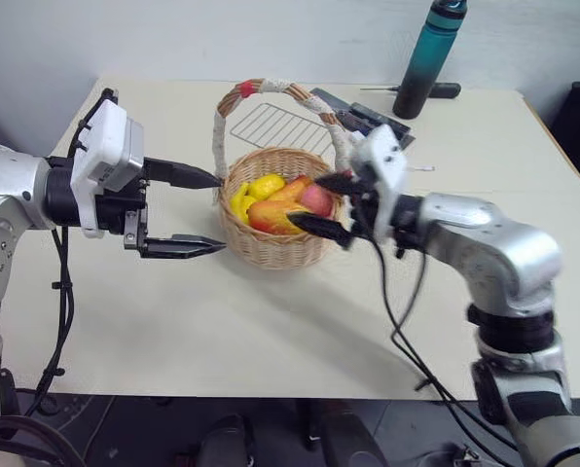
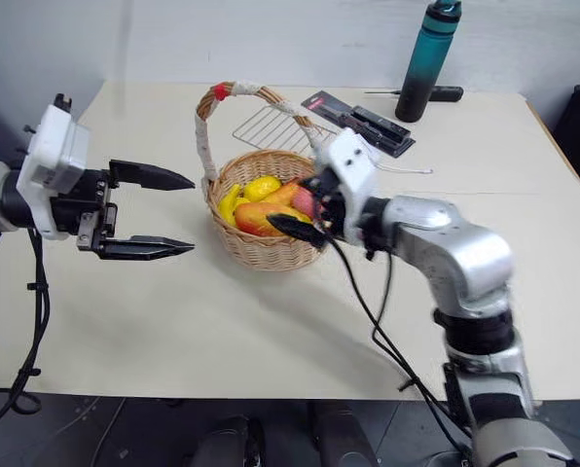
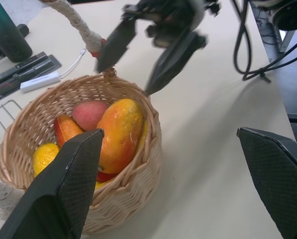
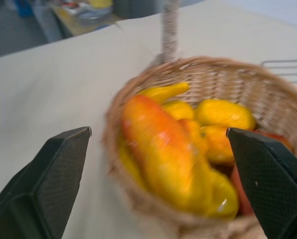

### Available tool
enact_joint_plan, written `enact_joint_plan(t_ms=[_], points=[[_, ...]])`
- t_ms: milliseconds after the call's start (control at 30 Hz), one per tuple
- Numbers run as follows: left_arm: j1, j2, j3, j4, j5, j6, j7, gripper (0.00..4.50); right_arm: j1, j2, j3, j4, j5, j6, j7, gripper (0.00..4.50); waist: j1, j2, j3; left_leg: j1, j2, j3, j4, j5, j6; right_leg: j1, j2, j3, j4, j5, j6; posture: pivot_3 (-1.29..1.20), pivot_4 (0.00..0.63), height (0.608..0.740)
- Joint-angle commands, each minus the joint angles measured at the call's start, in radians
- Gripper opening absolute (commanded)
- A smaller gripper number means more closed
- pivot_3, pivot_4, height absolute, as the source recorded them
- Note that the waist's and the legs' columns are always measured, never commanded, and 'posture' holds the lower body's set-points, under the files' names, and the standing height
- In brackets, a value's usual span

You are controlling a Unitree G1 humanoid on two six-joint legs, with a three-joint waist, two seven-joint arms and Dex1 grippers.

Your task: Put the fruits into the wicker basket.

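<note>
on the counter (image 1: 271, 331) the fruits (image 1: 275, 199) all sit in the basket (image 1: 271, 243); none left outside. left hand (image 1: 207, 212) spread beside it, right hand (image 1: 331, 206) spread and empty at its rim. looks done.

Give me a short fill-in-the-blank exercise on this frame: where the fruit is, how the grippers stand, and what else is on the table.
1. The mango lies inside the ____ basket.
2. Both the left gripper and the right gripper have their fingers ____.
3. The basket stands ____ the two grippers.
4. Behind the basket, a wire rack lies flat, and a teal ____ stands upright near the table's far edge.

Missing words: wicker; open; between; bottle
</note>
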Motion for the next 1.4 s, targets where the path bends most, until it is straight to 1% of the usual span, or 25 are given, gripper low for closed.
enact_joint_plan(t_ms=[33,67,100,167,200,267,367,433,500,600,700,833,933,967,1000,1100,1233,1300,1367,1400], points=[[-0.028,0.001,0.008,0.009,0.001,-0.020,0.000,4.50,0.057,-0.082,-0.100,-0.097,0.063,0.005,0.032,4.48,-0.001,0.000,0.000,0.000,0.000,0.000,0.000,0.000,0.000,0.000,0.000,0.000,0.000,0.000,0.000,0.00,0.150,0.740],[-0.032,-0.003,0.002,0.018,0.011,-0.029,0.002,4.50,0.070,-0.090,-0.105,-0.086,0.025,-0.002,-0.017,4.48,-0.004,0.000,0.000,0.000,0.000,0.000,0.000,-0.002,0.004,0.001,0.000,0.000,0.000,0.000,0.000,0.00,0.150,0.740],[-0.036,-0.008,-0.004,0.025,0.020,-0.036,0.005,4.50,0.069,-0.071,-0.109,-0.059,-0.015,-0.008,-0.088,4.48,-0.008,0.000,0.000,0.001,0.000,0.000,0.000,-0.002,0.004,0.001,0.000,0.000,0.000,0.000,0.000,0.00,0.150,0.740],[-0.046,-0.017,-0.013,0.033,0.028,-0.044,0.009,4.50,0.051,0.004,-0.120,-0.009,-0.049,-0.017,-0.207,4.48,-0.016,0.000,0.000,0.005,0.000,0.001,0.000,-0.002,0.004,0.004,0.000,0.001,0.000,0.000,0.000,0.00,0.150,0.740],[-0.051,-0.020,-0.016,0.036,0.027,-0.046,0.009,4.50,0.042,0.035,-0.117,0.002,-0.056,-0.023,-0.238,4.48,-0.020,0.000,0.000,0.006,0.000,0.002,0.000,-0.002,0.004,0.005,0.000,0.002,0.000,0.000,0.000,0.00,0.150,0.740],[-0.061,-0.027,-0.021,0.039,0.027,-0.047,0.009,4.50,0.029,0.090,-0.092,0.016,-0.070,-0.045,-0.274,4.48,-0.023,0.000,0.000,0.005,0.000,0.002,0.000,0.000,0.003,0.005,0.001,0.003,0.000,0.000,0.000,0.00,0.150,0.740],[-0.075,-0.033,-0.030,0.046,0.033,-0.051,0.006,4.50,0.006,0.174,-0.035,0.074,-0.132,-0.100,-0.342,4.48,-0.030,0.000,0.000,0.006,0.000,0.001,-0.001,0.000,0.002,0.005,0.002,0.003,0.001,0.000,0.000,0.00,0.150,0.740],[-0.087,-0.038,-0.036,0.058,0.040,-0.058,0.004,4.50,-0.011,0.218,0.008,0.117,-0.173,-0.145,-0.364,4.48,-0.031,0.000,0.000,0.006,0.000,0.000,-0.001,0.001,0.001,0.004,0.002,0.003,0.001,0.000,0.000,0.00,0.150,0.740],[-0.098,-0.043,-0.038,0.067,0.042,-0.060,0.006,4.50,-0.027,0.260,0.024,0.162,-0.196,-0.187,-0.380,4.48,-0.031,0.000,0.000,0.006,0.000,0.000,-0.001,0.001,0.001,0.004,0.002,0.002,0.001,0.000,0.000,0.00,0.150,0.740],[-0.107,-0.051,-0.033,0.066,0.030,-0.052,0.012,4.50,-0.041,0.302,0.017,0.227,-0.223,-0.238,-0.407,3.89,-0.029,0.000,0.000,0.005,0.000,0.000,-0.001,0.001,-0.001,0.004,0.002,0.002,0.000,0.000,0.000,0.00,0.150,0.740],[-0.106,-0.055,-0.029,0.061,0.024,-0.046,0.014,4.50,-0.028,0.283,0.045,0.230,-0.252,-0.278,-0.378,2.83,-0.028,0.000,0.000,0.003,0.000,0.000,-0.001,0.001,-0.001,0.004,0.000,0.002,-0.001,0.000,0.000,0.00,0.150,0.740],[-0.100,-0.060,-0.026,0.056,0.020,-0.046,0.021,4.50,-0.010,0.279,0.036,0.207,-0.246,-0.283,-0.365,1.51,-0.027,0.000,0.000,0.003,0.000,0.001,-0.001,0.000,-0.001,0.004,0.000,0.002,-0.002,-0.001,0.001,0.00,0.150,0.740],[-0.104,-0.071,-0.023,0.052,0.008,-0.039,0.028,4.50,-0.003,0.274,0.037,0.194,-0.252,-0.289,-0.360,0.44,-0.028,0.000,0.000,0.004,0.000,0.001,-0.001,0.000,-0.001,0.004,0.000,0.002,-0.001,-0.001,0.001,0.00,0.150,0.740],[-0.106,-0.074,-0.022,0.051,0.005,-0.036,0.030,4.50,-0.002,0.272,0.037,0.191,-0.253,-0.290,-0.359,0.22,-0.030,0.000,0.000,0.004,0.000,0.001,-0.001,0.000,-0.001,0.004,0.000,0.002,-0.001,-0.001,0.001,0.00,0.150,0.740],[-0.112,-0.081,-0.020,0.049,-0.005,-0.028,0.033,4.50,0.001,0.267,0.033,0.181,-0.249,-0.289,-0.357,0.17,-0.030,0.000,0.000,0.004,0.000,0.001,-0.001,0.000,-0.001,0.004,0.000,0.002,-0.001,-0.001,0.001,0.00,0.150,0.740],[-0.134,-0.109,-0.007,0.032,-0.049,0.008,0.054,4.50,0.021,0.208,0.006,0.124,-0.236,-0.295,-0.319,0.17,-0.027,0.000,0.000,0.004,0.000,0.000,-0.001,0.000,-0.002,0.004,0.001,0.001,0.000,-0.001,0.001,0.00,0.150,0.740],[-0.145,-0.140,0.009,0.009,-0.110,0.051,0.070,4.50,0.055,0.103,-0.121,0.057,-0.177,-0.276,-0.280,0.17,-0.016,0.000,0.000,0.003,0.000,0.000,-0.001,0.000,-0.001,0.004,0.000,0.002,-0.001,-0.001,0.001,0.00,0.150,0.740],[-0.154,-0.154,0.006,0.005,-0.124,0.060,0.079,4.50,0.084,0.021,-0.199,0.025,-0.133,-0.273,-0.228,0.17,-0.006,0.001,0.000,0.003,0.000,0.000,-0.001,0.000,-0.001,0.004,0.000,0.002,-0.001,-0.001,0.002,0.00,0.150,0.740],[-0.162,-0.170,-0.001,0.001,-0.137,0.062,0.076,4.50,0.154,-0.111,-0.315,0.012,-0.092,-0.258,-0.140,0.17,0.000,0.001,0.000,0.003,0.000,0.000,-0.001,-0.001,-0.001,0.004,0.000,0.002,-0.002,-0.001,0.002,0.00,0.150,0.740],[-0.163,-0.173,-0.004,0.000,-0.139,0.062,0.074,4.50,0.181,-0.155,-0.347,0.012,-0.080,-0.254,-0.114,0.17,0.005,0.001,0.000,0.003,0.000,0.000,-0.001,-0.001,-0.001,0.004,0.000,0.001,-0.002,-0.001,0.002,0.00,0.150,0.740]])
